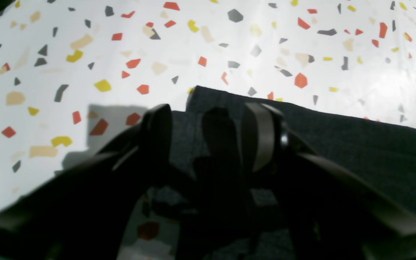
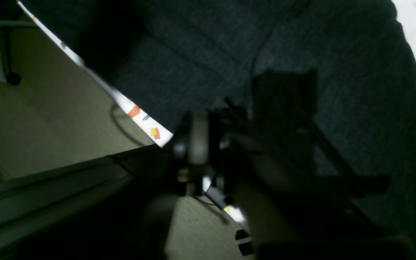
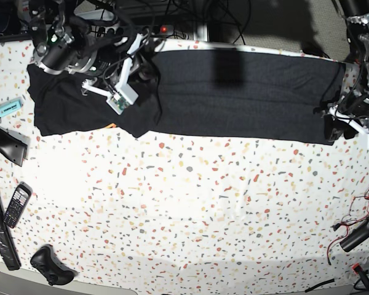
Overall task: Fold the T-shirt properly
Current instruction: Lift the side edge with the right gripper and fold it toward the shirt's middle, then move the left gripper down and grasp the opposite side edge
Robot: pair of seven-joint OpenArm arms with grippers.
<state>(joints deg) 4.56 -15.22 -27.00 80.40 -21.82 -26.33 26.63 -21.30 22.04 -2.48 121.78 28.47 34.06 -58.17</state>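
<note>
The black T-shirt [image 3: 246, 92] lies spread in a long band across the far part of the speckled white table [image 3: 203, 203]. On the right of the base view, my left gripper [image 3: 333, 118] hovers over the shirt's end. In the left wrist view its fingers [image 1: 262, 137] stand open over a corner of the T-shirt [image 1: 356, 144]. My right gripper [image 3: 147, 69] is raised over the shirt's left part. The right wrist view is dim; the right gripper [image 2: 240, 101] shows jaws nearly closed over the dark T-shirt [image 2: 200, 54], with nothing seen held.
A light blue marker [image 3: 7, 108], a black bar [image 3: 6, 144], a keypad phone [image 3: 15, 206] and a black controller [image 3: 49, 265] lie on the left. Cables [image 3: 172, 18] crowd the back edge. Red wires [image 3: 357, 215] trail at right. Floor [image 2: 49, 119] lies beyond the table edge.
</note>
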